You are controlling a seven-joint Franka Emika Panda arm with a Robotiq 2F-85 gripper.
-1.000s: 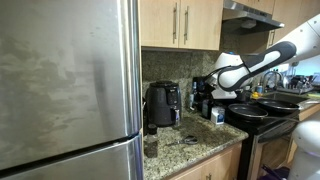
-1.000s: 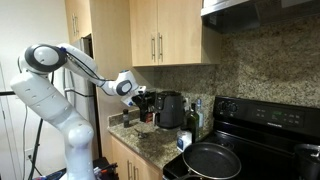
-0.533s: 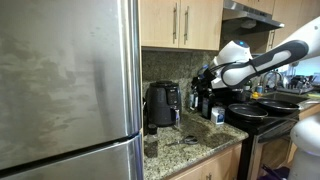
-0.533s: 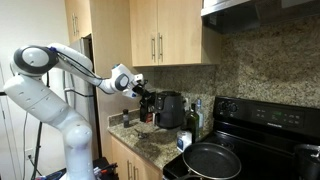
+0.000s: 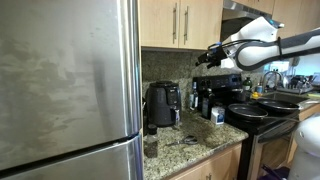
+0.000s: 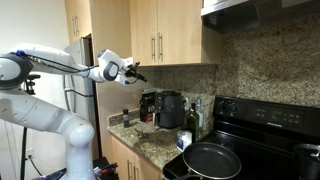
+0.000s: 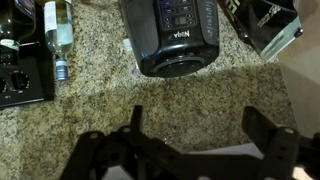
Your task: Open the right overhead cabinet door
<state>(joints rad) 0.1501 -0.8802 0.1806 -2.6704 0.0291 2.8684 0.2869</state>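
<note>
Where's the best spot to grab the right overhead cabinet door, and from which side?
Grip the slim vertical bar handle on the left edge of the right overhead cabinet door. Come from the front, jaws closing sideways across the bar; the flat panel offers no other hold.

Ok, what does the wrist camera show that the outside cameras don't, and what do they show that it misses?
Only the wrist view: an upside-down look at the control panel of the black air fryer, and the gripper with its fingers spread wide. Only the exterior views: the tall light-tan right overhead cabinet door, shut, with its slim silver handle, and the round black frying pan. Shared: the air fryer, the speckled granite countertop and the gripper.
</note>
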